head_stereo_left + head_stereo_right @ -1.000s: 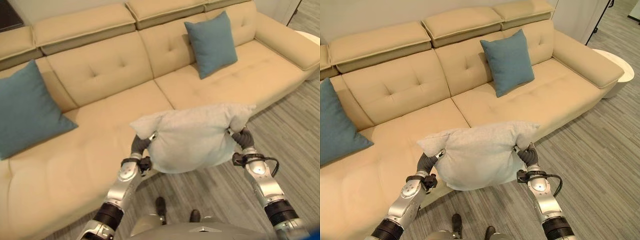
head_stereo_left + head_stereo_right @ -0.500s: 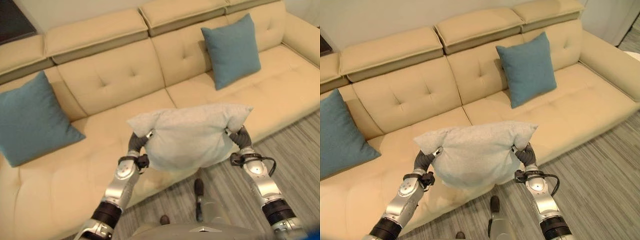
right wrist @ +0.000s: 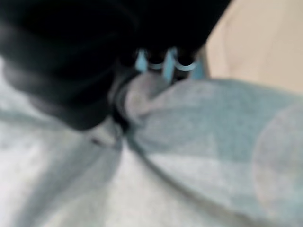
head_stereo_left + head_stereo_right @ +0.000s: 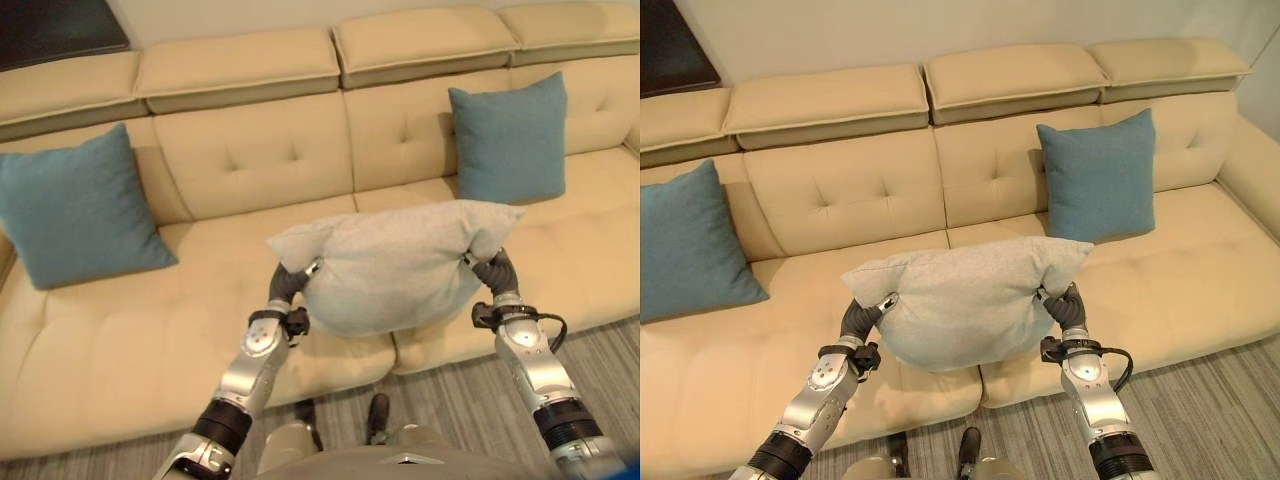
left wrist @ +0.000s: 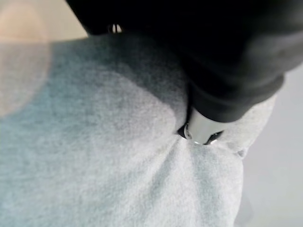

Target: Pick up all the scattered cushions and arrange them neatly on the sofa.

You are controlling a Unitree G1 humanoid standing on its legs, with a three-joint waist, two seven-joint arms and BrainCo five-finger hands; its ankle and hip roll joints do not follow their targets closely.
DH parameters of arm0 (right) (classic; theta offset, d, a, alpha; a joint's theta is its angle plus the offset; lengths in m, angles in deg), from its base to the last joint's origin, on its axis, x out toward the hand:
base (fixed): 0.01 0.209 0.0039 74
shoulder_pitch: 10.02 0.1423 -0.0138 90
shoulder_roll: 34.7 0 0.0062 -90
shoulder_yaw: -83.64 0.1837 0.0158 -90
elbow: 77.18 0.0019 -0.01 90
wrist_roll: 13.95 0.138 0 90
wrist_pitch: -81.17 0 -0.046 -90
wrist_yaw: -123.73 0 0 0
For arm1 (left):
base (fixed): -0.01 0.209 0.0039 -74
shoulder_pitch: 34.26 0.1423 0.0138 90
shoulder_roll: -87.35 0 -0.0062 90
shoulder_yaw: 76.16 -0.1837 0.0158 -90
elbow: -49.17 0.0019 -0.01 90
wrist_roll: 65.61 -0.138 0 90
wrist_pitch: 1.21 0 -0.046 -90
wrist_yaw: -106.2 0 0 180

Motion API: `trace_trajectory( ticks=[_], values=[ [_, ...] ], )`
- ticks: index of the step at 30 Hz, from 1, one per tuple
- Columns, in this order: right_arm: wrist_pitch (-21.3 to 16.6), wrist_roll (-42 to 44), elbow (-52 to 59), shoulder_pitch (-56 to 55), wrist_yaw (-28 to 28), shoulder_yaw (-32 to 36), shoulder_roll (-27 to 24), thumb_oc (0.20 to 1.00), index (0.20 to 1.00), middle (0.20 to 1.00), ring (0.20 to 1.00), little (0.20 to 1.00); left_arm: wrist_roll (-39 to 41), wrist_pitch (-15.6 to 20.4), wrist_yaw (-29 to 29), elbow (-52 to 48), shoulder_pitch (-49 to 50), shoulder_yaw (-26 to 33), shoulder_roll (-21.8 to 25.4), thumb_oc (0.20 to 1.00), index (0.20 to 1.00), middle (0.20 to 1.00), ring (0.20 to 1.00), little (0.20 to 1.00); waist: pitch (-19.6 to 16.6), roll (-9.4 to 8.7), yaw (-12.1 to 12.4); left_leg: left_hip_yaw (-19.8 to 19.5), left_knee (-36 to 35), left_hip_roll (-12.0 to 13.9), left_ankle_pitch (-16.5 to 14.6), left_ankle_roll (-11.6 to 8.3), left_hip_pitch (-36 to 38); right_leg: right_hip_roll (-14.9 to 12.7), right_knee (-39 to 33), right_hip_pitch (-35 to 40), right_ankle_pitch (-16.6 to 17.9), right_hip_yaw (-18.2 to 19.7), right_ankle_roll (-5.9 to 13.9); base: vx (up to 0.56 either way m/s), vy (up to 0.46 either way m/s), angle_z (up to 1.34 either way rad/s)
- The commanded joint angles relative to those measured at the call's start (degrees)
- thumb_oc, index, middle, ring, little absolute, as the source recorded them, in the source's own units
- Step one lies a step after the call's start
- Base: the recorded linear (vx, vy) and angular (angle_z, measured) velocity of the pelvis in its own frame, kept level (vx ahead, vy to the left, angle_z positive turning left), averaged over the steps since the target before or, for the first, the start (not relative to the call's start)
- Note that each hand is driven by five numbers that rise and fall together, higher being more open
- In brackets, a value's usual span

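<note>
Above sofa (image 4: 840, 190) middle seat: left robot hand (image 4: 859, 318) and right robot hand (image 4: 1068, 308) pinching grey cushion (image 4: 960, 300) corners, carrying. Next: lowering against backrest between blue cushions (image 4: 1098, 175).

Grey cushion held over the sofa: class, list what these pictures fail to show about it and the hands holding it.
- Left hand: fingertips buried in the grey cushion, both eye views.
- Right hand: fingers sunk in a blurred fold, right wrist view.
- Cushion's underside: faces away from the head camera.
- Sofa seat under the cushion: covered by it.
- Left blue cushion: cut by the picture edge, right eye view.
</note>
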Motion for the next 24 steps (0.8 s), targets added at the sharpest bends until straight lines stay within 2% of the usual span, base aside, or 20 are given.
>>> trace_trajectory(
  ticks=[1,4,5,7,8,10,12,15,24],
  values=[
    [-5.3,-0.2,4.5,2.3,0.0,1.3,1.3,0.200,0.200,0.200,0.200,0.200,-0.3,4.2,2.3,-4.2,-3.0,0.0,0.7,0.200,0.200,0.200,0.200,0.200,-3.6,-2.18,1.4,0.8,2.4,-2.6,-5.3,-0.75,2.1,-7.9,10.4,-0.2,-4.4,5.9,9.53,0.04,0.129,-0.22],
    [-5.3,-0.5,4.4,3.3,0.1,1.1,2.1,0.200,0.200,0.200,0.200,0.200,-0.3,4.3,2.1,-4.6,-2.8,0.9,1.8,0.200,0.200,0.200,0.200,0.200,-3.3,-1.85,1.6,1.1,1.3,-2.6,-5.5,0.06,3.4,-8.7,15.9,-3.3,-4.0,7.6,10.93,0.05,0.090,-0.16],
    [-5.4,-0.6,4.4,3.3,0.3,1.2,2.5,0.200,0.200,0.200,0.200,0.200,-0.6,4.6,2.1,-4.5,-2.8,1.0,2.2,0.200,0.200,0.200,0.200,0.200,-3.2,-1.73,1.1,0.4,0.8,-3.0,-5.8,0.36,4.4,-7.4,16.8,-4.9,-4.2,11.5,10.73,0.10,0.052,0.07],
    [-5.5,-0.5,4.2,3.5,0.2,1.5,2.5,0.200,0.200,0.200,0.200,0.200,-0.3,4.8,2.1,-4.7,-2.8,1.3,2.3,0.200,0.200,0.200,0.200,0.200,-3.3,-1.72,0.7,-0.4,0.7,-3.4,-6.0,0.44,4.7,-6.8,14.2,-5.5,-3.4,14.7,10.63,0.09,0.009,0.22],
    [-5.5,-0.5,4.2,3.5,0.2,1.5,2.5,0.200,0.200,0.200,0.200,0.200,-0.3,4.8,2.1,-4.7,-2.8,1.3,2.3,0.200,0.200,0.200,0.200,0.200,-3.3,-1.70,0.7,-0.4,0.7,-3.4,-6.0,0.44,4.8,-6.8,14.1,-5.4,-3.4,14.7,10.63,0.06,-0.028,0.36],
    [-5.5,-0.5,4.2,3.9,0.2,1.4,2.5,0.200,0.200,0.200,0.200,0.200,-0.2,5.2,1.8,-4.5,-3.7,1.4,2.5,0.200,0.200,0.200,0.200,0.200,-2.9,-1.98,0.2,-1.7,1.4,-3.8,-6.5,0.34,4.8,-7.0,11.1,-6.7,-2.0,17.2,10.97,0.08,-0.066,0.39],
    [-5.7,-0.9,3.6,4.4,-0.1,1.3,2.5,0.200,0.200,0.200,0.200,0.200,-0.5,5.4,1.6,-4.3,-3.4,2.0,2.4,0.200,0.200,0.200,0.200,0.200,-3.3,-2.42,0.5,-2.2,1.4,-4.2,-6.8,0.07,5.2,-7.5,8.6,-5.5,-0.6,16.5,11.47,0.09,-0.107,0.48],
    [-5.6,-1.0,3.7,4.5,0.0,1.3,2.2,0.200,0.200,0.200,0.200,0.200,-0.4,5.4,2.0,-4.5,-2.5,2.4,2.4,0.200,0.200,0.200,0.200,0.200,-4.3,-2.33,0.7,-2.5,0.6,-4.2,-6.6,-0.15,5.7,-7.5,6.9,-4.0,-0.5,16.3,11.33,0.12,-0.077,0.09],
    [-4.9,-1.9,5.1,2.6,0.3,2.6,0.3,0.200,0.200,0.200,0.200,0.200,-0.9,4.7,2.0,-5.4,-0.8,3.2,2.2,0.200,0.200,0.200,0.200,0.200,-5.7,-1.98,1.3,-4.1,-0.8,-3.4,-7.0,-1.26,8.3,-6.8,4.6,0.8,-2.5,12.6,9.83,0.10,-0.060,0.13]
  ],
)
